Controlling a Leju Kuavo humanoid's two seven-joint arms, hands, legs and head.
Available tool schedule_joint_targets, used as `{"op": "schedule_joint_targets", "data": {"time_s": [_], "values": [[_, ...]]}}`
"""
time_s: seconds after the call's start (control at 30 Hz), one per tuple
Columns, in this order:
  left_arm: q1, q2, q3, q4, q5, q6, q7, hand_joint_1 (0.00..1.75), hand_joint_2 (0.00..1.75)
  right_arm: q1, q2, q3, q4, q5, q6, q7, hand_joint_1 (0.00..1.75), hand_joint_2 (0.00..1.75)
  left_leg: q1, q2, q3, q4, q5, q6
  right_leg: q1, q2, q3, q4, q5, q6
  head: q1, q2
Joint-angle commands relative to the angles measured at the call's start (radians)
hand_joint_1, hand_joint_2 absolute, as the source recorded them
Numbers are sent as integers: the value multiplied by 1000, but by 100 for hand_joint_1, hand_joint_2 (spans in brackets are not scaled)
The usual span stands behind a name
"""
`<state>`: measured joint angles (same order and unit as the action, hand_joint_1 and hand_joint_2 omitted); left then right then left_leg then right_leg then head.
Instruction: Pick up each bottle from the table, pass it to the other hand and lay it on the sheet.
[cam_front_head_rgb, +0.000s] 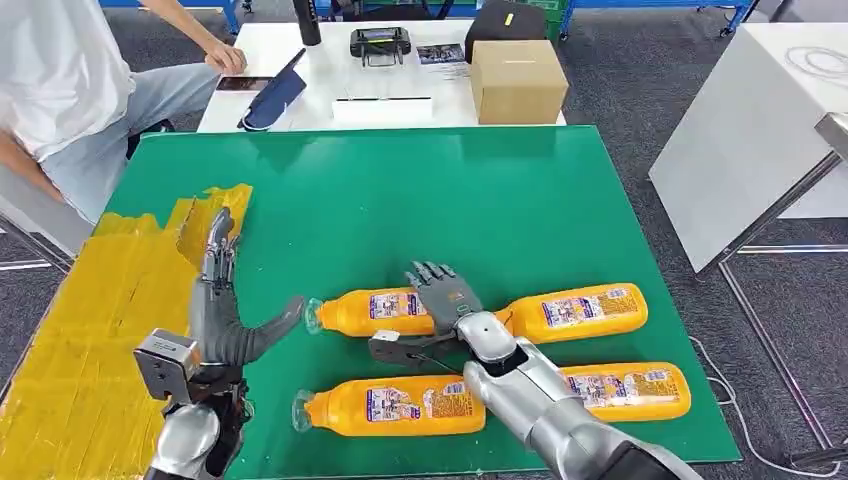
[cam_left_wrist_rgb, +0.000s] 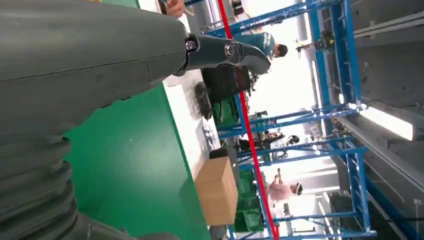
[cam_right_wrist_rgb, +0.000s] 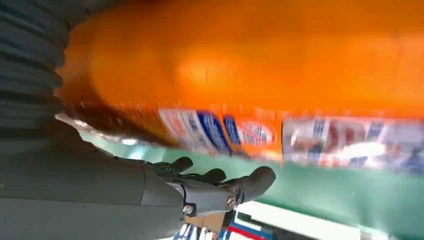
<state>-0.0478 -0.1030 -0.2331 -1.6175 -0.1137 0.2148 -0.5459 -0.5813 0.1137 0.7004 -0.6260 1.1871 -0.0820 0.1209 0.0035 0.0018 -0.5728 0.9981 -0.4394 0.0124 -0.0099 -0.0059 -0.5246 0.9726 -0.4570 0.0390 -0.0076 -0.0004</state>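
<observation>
Several orange bottles lie on the green table (cam_front_head_rgb: 400, 190). My right hand (cam_front_head_rgb: 447, 300) lies over the upper left bottle (cam_front_head_rgb: 375, 311), fingers spread across its top, thumb (cam_front_head_rgb: 400, 348) on its near side. In the right wrist view this bottle (cam_right_wrist_rgb: 250, 65) looms close, and a strip of green shows between it and the fingers. Other bottles lie at upper right (cam_front_head_rgb: 580, 310), lower left (cam_front_head_rgb: 395, 405) and lower right (cam_front_head_rgb: 630, 390). My left hand (cam_front_head_rgb: 222, 310) is held open at the edge of the yellow sheet (cam_front_head_rgb: 100, 330), its thumb reaching toward the bottle's cap (cam_front_head_rgb: 312, 315) without touching it.
A white table (cam_front_head_rgb: 400, 60) behind the green one carries a cardboard box (cam_front_head_rgb: 517, 80), a dark case and small devices. A person (cam_front_head_rgb: 70, 80) sits at the far left corner. Another white table (cam_front_head_rgb: 760, 130) stands to the right.
</observation>
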Motion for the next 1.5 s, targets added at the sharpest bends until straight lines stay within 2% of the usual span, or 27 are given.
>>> {"op": "schedule_joint_targets", "data": {"time_s": [0.03, 0.07, 0.3, 0.4, 0.57, 0.67, 0.77, 0.8, 0.87, 0.9, 0.97, 1.13, 1.23, 1.33, 1.37, 1.4, 1.5], "values": [[-39, 1, -1, 78, 30, -20, 7, 0, 175, -29, -2, 32, 148, -14, -7, -16, 171, 175, 0, -2, 1, -1, 1, 0, 0, -2, 2, -1, 0, -1, 0, 0], [-39, 1, -1, 78, 30, -20, 7, 0, 175, -28, -2, 31, 148, -15, -8, -17, 166, 175, 1, -3, 2, -1, 1, 0, 1, -2, 3, -2, 1, -1, 0, 0], [-37, 1, -4, 77, 31, -23, 9, 0, 175, -23, -1, 28, 140, -21, -18, -17, 171, 175, 1, -2, 3, -1, 0, 0, 1, -2, 4, -2, 0, -1, 0, 0], [-35, 1, -7, 78, 31, -24, 10, 0, 175, -16, -2, 23, 131, -31, -24, -26, 166, 175, 0, -2, 3, -1, 0, 0, 0, -2, 4, -2, 0, -1, 0, 0], [-24, 4, -5, 63, 28, -23, 11, 0, 175, 9, -8, 3, 76, -61, -80, -50, 175, 175, 0, -2, 3, -1, 0, 0, 0, -2, 4, -1, 0, -1, 0, 0], [-4, 7, -2, 33, 20, -22, 14, 0, 175, 63, -16, -45, -40, -96, -196, -65, 175, 175, 1, -2, 2, -1, 0, 0, 1, -2, 4, -2, 0, -1, 0, 0], [19, 16, -21, 7, -2, -32, 26, 0, 175, 203, -19, -162, -306, -190, -408, -128, 175, 175, 2, -1, 3, -1, -1, 0, 2, -1, 4, -3, 0, -1, 0, 0], [20, 17, -29, 8, -4, -36, 27, 0, 175, 222, -20, -176, -343, -199, -434, -134, 175, 175, 1, -1, 1, -1, -1, 0, 1, -1, 2, -1, 0, -1, 0, 0], [14, 20, -72, 25, -14, -58, 35, 0, 175, 285, -18, -235, -448, -271, -508, -195, 175, 175, 1, -3, -1, 0, -1, 0, 1, -2, 0, 0, -1, -1, 0, 0], [4, 23, -108, 42, -23, -64, 35, 0, 175, 320, -10, -281, -500, -354, -554, -265, 175, 175, 0, -3, -3, 0, 0, 0, 1, -3, -1, -1, -1, -1, 0, 0], [-14, 29, -160, 66, -33, -65, 36, 0, 175, 353, -1, -348, -532, -419, -616, -337, 175, 175, 0, -6, -4, 0, 0, 0, 0, -5, -2, 0, -1, 0, 0, 0], [-15, 32, -179, 66, 1, -44, 53, 0, 175, 410, 34, -464, -582, -565, -616, -475, 175, 175, 0, -5, -5, 0, 0, 0, 0, -4, -3, -1, -1, -1, 0, 0], [-13, 42, -176, 55, 58, -79, 66, 0, 175, 420, 36, -465, -584, -635, -602, -518, 175, 175, 1, -3, -4, 0, -1, -1, 1, -2, -2, -1, -1, -1, 0, 0], [-25, 56, -176, 65, 133, -151, 102, 0, 175, 425, 35, -451, -589, -728, -527, -554, 175, 175, 0, -3, -5, -1, 0, -1, 0, -2, -3, -1, -1, -1, 0, 0], [-32, 58, -179, 76, 164, -179, 122, 0, 175, 430, 31, -438, -598, -791, -454, -567, 175, 175, 0, -3, -5, 0, 0, 0, 0, -2, -4, -1, 0, -1, 0, 0], [-45, 65, -188, 87, 208, -223, 146, 0, 175, 436, 27, -432, -612, -917, -309, -568, 175, 175, 0, -3, -4, -1, -1, -1, 0, -1, -3, -1, 0, -1, 0, 0], [-83, 83, -218, 115, 285, -311, 171, 0, 175, 437, 7, -393, -621, -989, -177, -613, 175, 175, 1, -3, -4, -1, -1, -1, 1, -2, -2, -2, -1, -1, 0, 0]]}}
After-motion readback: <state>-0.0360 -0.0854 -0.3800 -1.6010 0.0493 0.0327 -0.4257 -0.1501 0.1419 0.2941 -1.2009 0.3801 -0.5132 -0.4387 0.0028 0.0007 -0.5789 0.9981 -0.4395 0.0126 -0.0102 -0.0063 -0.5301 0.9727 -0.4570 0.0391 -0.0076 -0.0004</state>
